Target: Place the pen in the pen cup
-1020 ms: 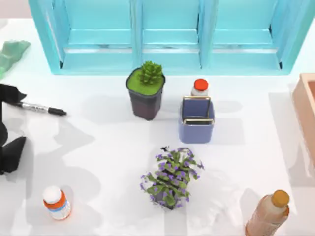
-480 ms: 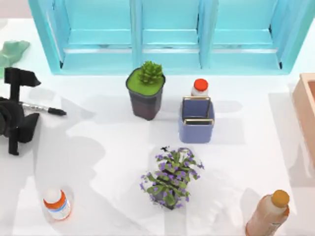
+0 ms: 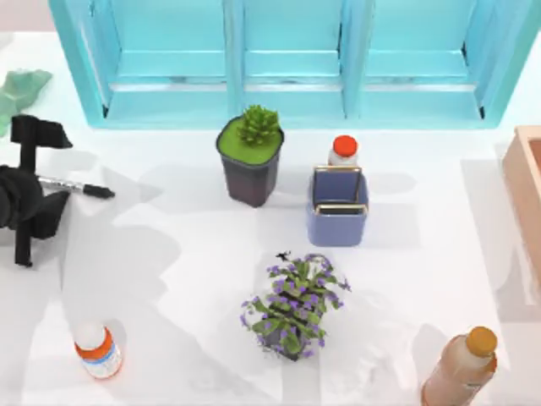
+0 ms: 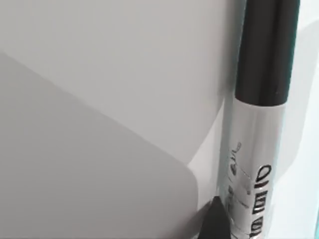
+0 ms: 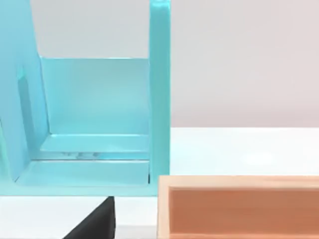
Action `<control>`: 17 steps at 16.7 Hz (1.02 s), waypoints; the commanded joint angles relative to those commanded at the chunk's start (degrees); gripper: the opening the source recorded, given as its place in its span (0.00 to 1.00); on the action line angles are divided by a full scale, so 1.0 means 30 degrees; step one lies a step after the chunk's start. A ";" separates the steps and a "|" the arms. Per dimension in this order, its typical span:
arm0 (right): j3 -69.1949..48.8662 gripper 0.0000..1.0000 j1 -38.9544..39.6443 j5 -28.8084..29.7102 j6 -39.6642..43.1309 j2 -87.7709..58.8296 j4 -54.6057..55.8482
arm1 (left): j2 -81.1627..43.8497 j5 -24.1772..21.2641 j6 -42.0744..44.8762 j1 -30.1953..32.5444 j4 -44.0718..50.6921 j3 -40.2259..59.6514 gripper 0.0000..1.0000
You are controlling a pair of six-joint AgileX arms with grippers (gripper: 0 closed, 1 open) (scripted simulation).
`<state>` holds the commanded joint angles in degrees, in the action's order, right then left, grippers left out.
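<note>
A: Top view. Left gripper (image 3: 32, 188) sits at the table's left edge, over the butt end of the pen (image 3: 78, 186). Pen lies flat, its tip pointing away from the gripper toward the pen cup (image 3: 338, 210). One finger on each side of the barrel; closed on it or not, cannot tell.

B: Cup position?

A: Well apart from the gripper, far along the direction the pen points, upright and empty, just in front of a white bottle (image 3: 342, 150).

B: Left wrist view?

A: Pen (image 4: 256, 129) close under the camera, label band readable, resting on the table (image 4: 99, 74). One dark fingertip (image 4: 215, 221) just beside the barrel.

B: Right wrist view?

A: Blue shelf (image 5: 99, 109), an orange tray (image 5: 239, 206). Right arm looks parked.

B: Progress?

A: Early, by my judgement. Pen not lifted; grasp, carry and drop remain.
</note>
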<state>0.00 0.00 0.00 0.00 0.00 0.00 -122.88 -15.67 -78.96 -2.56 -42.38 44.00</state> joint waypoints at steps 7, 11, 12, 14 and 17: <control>0.0000 1.00 0.0000 0.0000 0.0000 0.0000 0.0000 | 0.0000 0.0000 0.0000 0.0000 0.0000 0.0000 0.40; 0.0000 1.00 0.0000 0.0000 0.0000 0.0000 0.0000 | 0.0000 0.0000 0.0000 0.0000 0.0000 0.0000 0.10; 0.0000 1.00 0.0000 0.0000 0.0000 0.0000 0.0000 | 0.0000 0.0000 0.0000 0.0000 0.0000 0.0000 0.02; 0.0000 1.00 0.0000 0.0000 0.0000 0.0000 0.0000 | 0.0000 0.0000 0.0000 0.0000 0.0000 0.0000 0.00; 0.0000 1.00 0.0000 0.0000 0.0000 0.0000 0.0000 | 0.0000 0.0000 0.0000 0.0000 0.0000 0.0000 0.00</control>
<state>0.00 0.00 0.00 0.00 0.00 0.00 -122.88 -15.67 -78.96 -2.56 -42.38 44.00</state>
